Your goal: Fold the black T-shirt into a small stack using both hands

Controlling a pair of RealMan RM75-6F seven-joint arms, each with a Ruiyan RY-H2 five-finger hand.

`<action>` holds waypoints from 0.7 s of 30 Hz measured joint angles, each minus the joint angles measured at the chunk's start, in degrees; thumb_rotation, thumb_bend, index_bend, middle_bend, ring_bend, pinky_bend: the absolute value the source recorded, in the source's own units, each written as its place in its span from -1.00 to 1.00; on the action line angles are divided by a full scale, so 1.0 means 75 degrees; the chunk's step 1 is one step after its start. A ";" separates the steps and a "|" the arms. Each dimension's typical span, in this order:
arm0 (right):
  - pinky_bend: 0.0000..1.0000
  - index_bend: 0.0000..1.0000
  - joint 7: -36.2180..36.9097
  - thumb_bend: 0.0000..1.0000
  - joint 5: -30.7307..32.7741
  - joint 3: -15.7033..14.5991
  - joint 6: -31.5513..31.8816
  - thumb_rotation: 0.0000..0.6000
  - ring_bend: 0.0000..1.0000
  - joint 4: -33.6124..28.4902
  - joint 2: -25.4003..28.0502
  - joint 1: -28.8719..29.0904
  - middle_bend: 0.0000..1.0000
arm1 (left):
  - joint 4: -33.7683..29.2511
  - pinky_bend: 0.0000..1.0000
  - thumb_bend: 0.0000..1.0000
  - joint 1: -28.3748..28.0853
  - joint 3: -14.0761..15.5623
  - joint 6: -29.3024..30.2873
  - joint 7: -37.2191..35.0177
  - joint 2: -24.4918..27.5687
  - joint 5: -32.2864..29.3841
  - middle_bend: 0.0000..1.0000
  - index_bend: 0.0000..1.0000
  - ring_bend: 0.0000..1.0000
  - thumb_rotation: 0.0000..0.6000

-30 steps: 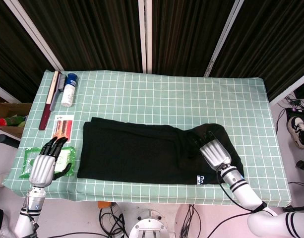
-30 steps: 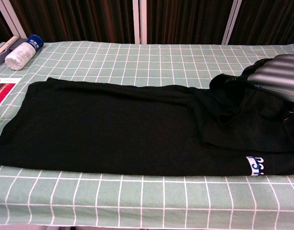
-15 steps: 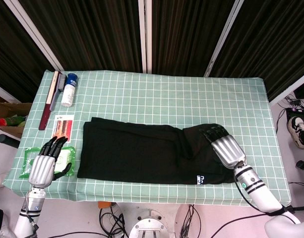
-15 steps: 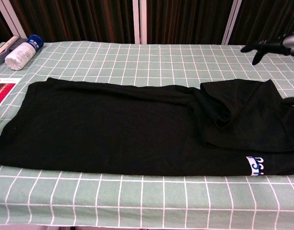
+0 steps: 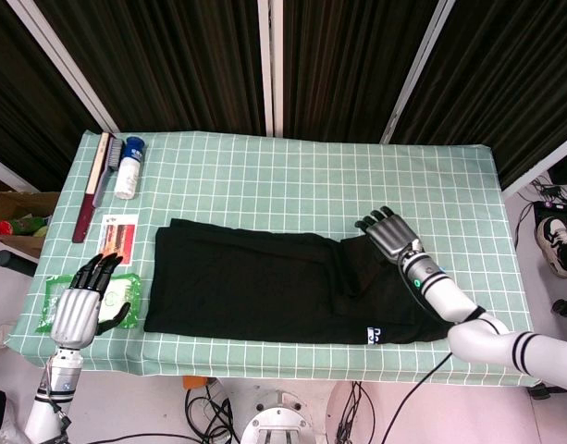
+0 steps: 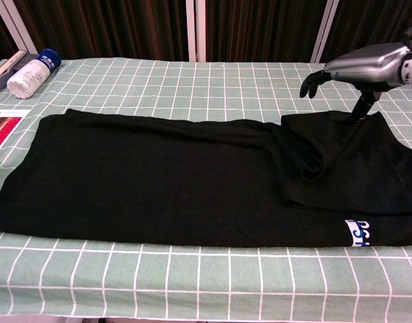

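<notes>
Head view: black T-shirt [image 5: 265, 287] flat, partly folded; both hands empty, fingers spread.

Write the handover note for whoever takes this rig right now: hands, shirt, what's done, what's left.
Left hand: open, holding nothing, at the table's left front edge, beside the shirt.
Right hand: open, fingers spread, raised over the shirt's right end; one finger reaches down to the cloth in the chest view.
Shirt: lies as a long band across the front of the table, right end folded over with a loose crease.
Done: narrowed into a band.
Left: fold the band end over end into a small stack, both hands.
</notes>
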 measured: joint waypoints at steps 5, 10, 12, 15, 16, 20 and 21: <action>-0.72 -0.26 0.0051 -0.16 0.0280 -0.0028 -0.0365 1.00 -0.79 0.0602 -0.0589 0.0381 -0.49 | 0.0038 -0.66 -0.46 -0.0002 -0.0018 -0.0031 -0.0018 -0.0001 -0.0040 -0.82 -0.78 -0.88 1.00; -0.72 -0.06 0.0290 -0.12 0.0086 -0.0075 -0.0269 1.00 -0.79 0.0816 -0.0795 0.0386 -0.41 | 0.0087 -0.66 -0.46 0.0013 -0.0015 -0.0024 -0.0063 -0.0009 -0.0041 -0.82 -0.78 -0.88 1.00; -0.72 0.04 0.0405 -0.12 -0.0039 -0.0113 -0.0195 1.00 -0.78 0.0871 -0.0822 0.0343 -0.38 | 0.0102 -0.66 -0.46 0.0013 -0.0015 -0.0017 -0.0081 -0.0018 -0.0030 -0.82 -0.78 -0.88 1.00; -0.69 0.16 0.0498 -0.12 -0.0192 -0.0154 -0.0038 1.00 -0.75 0.0893 -0.0824 0.0263 -0.34 | 0.0127 -0.66 -0.46 0.0015 -0.0016 0.0000 -0.0095 -0.0032 -0.0012 -0.83 -0.78 -0.88 1.00; -0.69 0.19 0.0537 -0.11 -0.0250 -0.0165 0.0027 1.00 -0.74 0.0886 -0.0816 0.0227 -0.33 | 0.0131 -0.66 -0.46 0.0015 -0.0013 -0.0001 -0.0097 -0.0032 -0.0010 -0.83 -0.78 -0.88 1.00; -0.68 0.28 0.0770 -0.08 -0.0530 -0.0204 0.0257 1.00 -0.71 0.0760 -0.0703 0.0056 -0.30 | 0.0142 -0.66 -0.46 0.0014 -0.0017 -0.0008 -0.0116 -0.0033 -0.0011 -0.83 -0.78 -0.88 1.00; -0.68 0.28 0.0842 -0.08 -0.0639 -0.0214 0.0347 1.00 -0.71 0.0699 -0.0653 -0.0004 -0.29 | 0.0144 -0.66 -0.46 0.0013 -0.0019 0.0002 -0.0120 -0.0034 -0.0003 -0.83 -0.78 -0.88 1.00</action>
